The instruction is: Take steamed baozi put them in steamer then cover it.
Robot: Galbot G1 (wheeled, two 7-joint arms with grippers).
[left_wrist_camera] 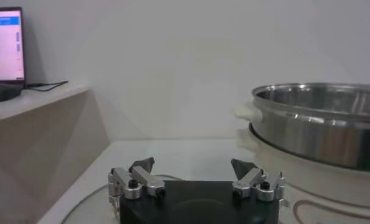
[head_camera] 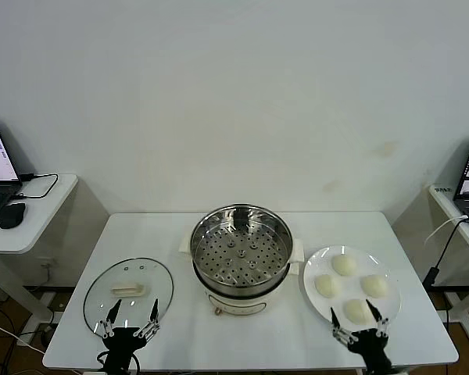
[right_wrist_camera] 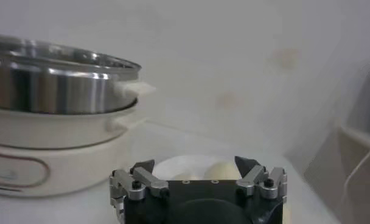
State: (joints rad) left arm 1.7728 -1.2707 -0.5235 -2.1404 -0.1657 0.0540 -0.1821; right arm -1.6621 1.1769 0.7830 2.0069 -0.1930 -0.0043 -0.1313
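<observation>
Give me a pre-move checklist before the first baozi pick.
1. Steamer uncovered, perforated tray bare: ok.
2. Four baozi on the white plate, apart from one another: ok.
3. Right tool open, at the plate's near edge by the nearest bun: ok.
4. Left tool open, at the near rim of the cover, holding nothing: ok.
5. Cover flat on the table, left of the steamer: ok.
6. Right tool's height over the nearest bun: cannot tell.
</observation>
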